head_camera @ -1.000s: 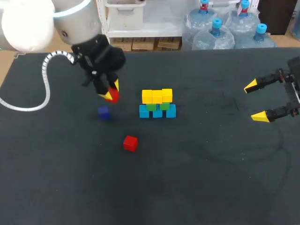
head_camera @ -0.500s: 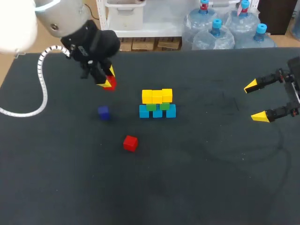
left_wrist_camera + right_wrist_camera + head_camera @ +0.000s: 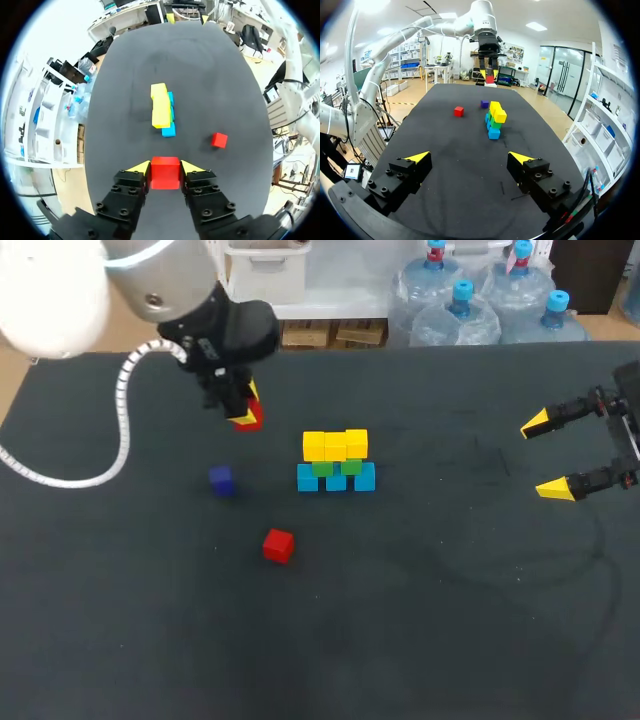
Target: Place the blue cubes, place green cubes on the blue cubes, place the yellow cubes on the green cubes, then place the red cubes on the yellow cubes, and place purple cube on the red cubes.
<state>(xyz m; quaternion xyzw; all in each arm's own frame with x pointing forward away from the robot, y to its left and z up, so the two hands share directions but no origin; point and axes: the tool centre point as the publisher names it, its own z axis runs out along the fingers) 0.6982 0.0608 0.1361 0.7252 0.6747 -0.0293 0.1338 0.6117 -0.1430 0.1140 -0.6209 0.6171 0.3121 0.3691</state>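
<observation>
A stack stands mid-table: three blue cubes, green cubes on them, and yellow cubes on top. My left gripper hangs above the table to the left of the stack, shut on a red cube. The left wrist view shows that red cube pinched between the yellow fingertips, with the stack ahead. A second red cube lies in front of the stack. A purple cube rests to its left. My right gripper stays open at the far right, holding nothing.
The black table stretches wide in front and to the right of the stack. In the right wrist view the stack, the loose red cube and the purple cube lie far ahead of the open fingers.
My left gripper has lifted the red cube away from the purple cube, first up and back, then right towards the stack. The right arm has kept still.
</observation>
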